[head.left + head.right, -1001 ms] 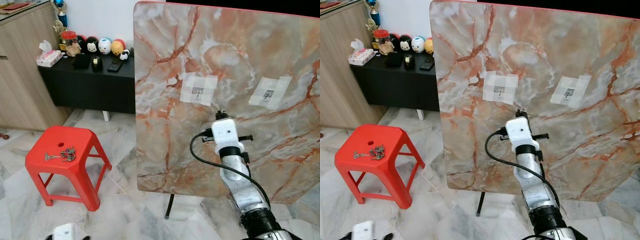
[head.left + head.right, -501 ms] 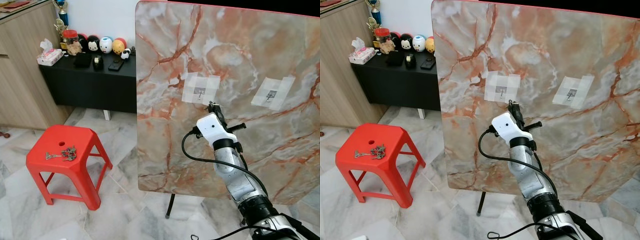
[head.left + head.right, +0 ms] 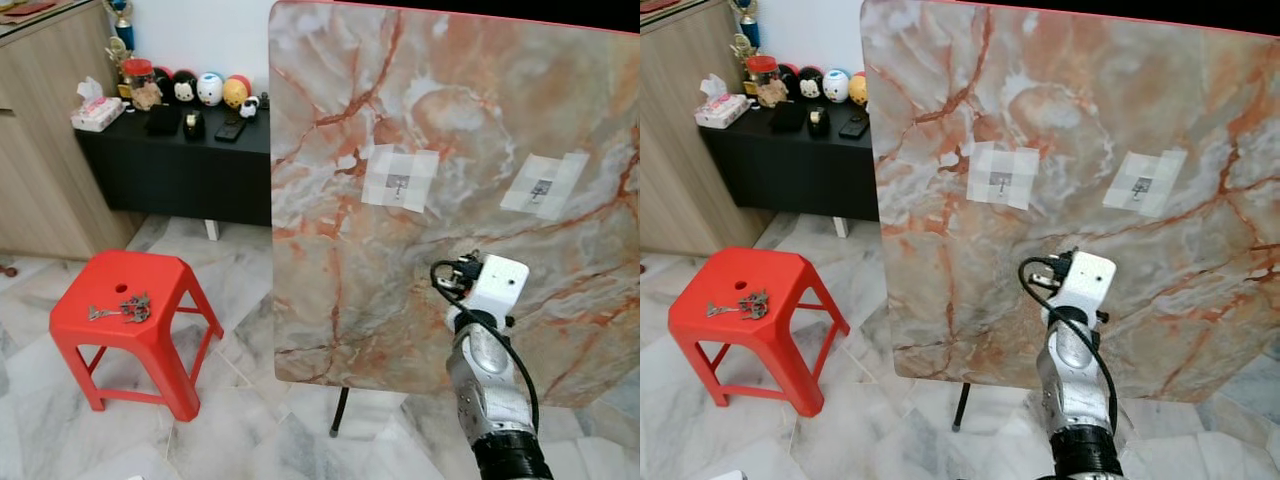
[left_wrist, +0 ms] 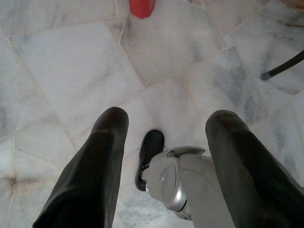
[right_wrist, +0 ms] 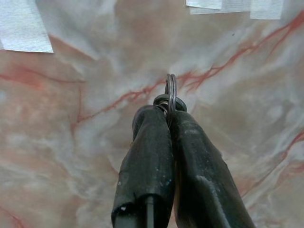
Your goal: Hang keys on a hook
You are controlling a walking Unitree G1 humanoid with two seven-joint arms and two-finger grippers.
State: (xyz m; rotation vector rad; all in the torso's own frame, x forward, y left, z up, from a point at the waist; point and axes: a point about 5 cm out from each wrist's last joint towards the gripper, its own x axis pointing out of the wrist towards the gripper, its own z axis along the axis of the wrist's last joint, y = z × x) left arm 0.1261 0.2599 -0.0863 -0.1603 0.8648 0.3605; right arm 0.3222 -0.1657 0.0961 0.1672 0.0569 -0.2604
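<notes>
Head views: A marble-patterned board [image 3: 450, 180] stands upright on the right. Two hooks are taped to its face: a left hook [image 3: 398, 184] and a right hook [image 3: 540, 187], each under a white tape patch. The right arm [image 3: 485, 375] rises in front of the board's lower part, below and between the two hooks, with its wrist unit close to the board face. On the left, a red stool [image 3: 132, 325] stands on the marble floor [image 3: 250, 430]; a bunch of keys [image 3: 124, 311] lies on its seat. Far left, a black sideboard [image 3: 180, 165] carries small figurines, beside a wooden cabinet [image 3: 45, 140].

Left wrist view: The left gripper [image 4: 166, 137] hangs over the floor with its fingers spread apart and nothing between them. A leg of the red stool is at the frame edge.

Right wrist view: The right gripper [image 5: 167, 116] is clenched on a key ring [image 5: 171, 95], which protrudes from the fingertips toward the board. Corners of the tape patches lie beyond it; the ring is apart from both hooks.
</notes>
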